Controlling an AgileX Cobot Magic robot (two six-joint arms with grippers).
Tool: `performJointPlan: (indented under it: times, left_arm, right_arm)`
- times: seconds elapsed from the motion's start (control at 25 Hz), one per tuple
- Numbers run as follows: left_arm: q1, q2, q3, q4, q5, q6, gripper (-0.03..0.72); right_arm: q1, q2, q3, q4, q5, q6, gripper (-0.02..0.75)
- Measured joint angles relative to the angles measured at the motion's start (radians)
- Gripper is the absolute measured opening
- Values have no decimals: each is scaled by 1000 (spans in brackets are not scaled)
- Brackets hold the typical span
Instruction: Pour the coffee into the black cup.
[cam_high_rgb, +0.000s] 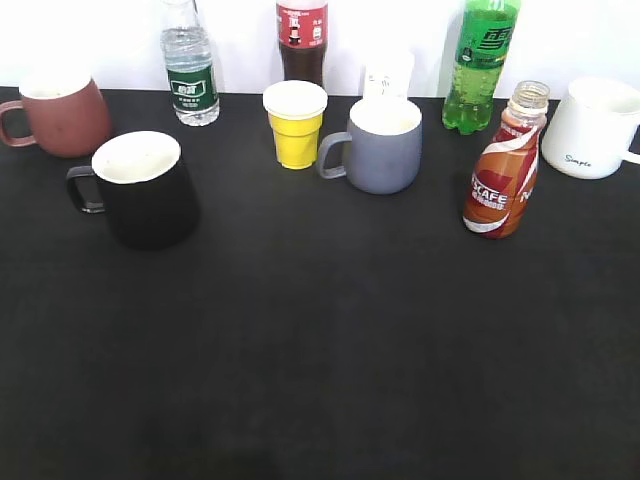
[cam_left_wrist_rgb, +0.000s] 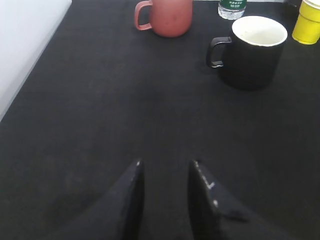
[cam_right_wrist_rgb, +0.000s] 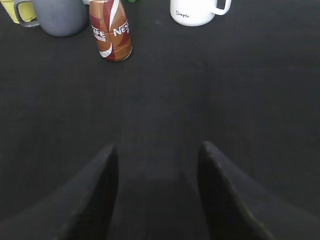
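Containers stand along the far half of the black desk. The coffee, a curvy bottle with an orange, red and white label, stands upright toward the right, its clear neck uncapped and showing no liquid; the label hides whatever is lower down. The black cup stands on the left with its handle pointing left, and its white interior looks empty. Behind it sits a maroon mug. Near the middle, a yellow paper cup stands just beside a grey-blue mug; their contents cannot be seen. A white mug is at the far right. Along the back wall stand a clear water bottle, a dark cola bottle and a green soda bottle.

The right pincer is spread wide and holds nothing; the coffee stands well ahead of it and off to its left. The left pincer is parted by a narrower gap, also empty, with the black cup well ahead and to its right.
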Motion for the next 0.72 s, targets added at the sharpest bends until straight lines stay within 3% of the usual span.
performJointPlan:
  times: [0.44, 0.6, 0.72]
  left_arm:
    - [0, 0, 0, 0, 0, 0, 248]
    - [0, 102, -32, -3, -71, 0, 467]
    - [0, 326, -57, -9, -365, 8, 491]
  right_arm:
    - [0, 0, 0, 0, 0, 0, 411]
    - [0, 0, 0, 0, 0, 0, 410]
    - [0, 0, 0, 0, 0, 0, 410]
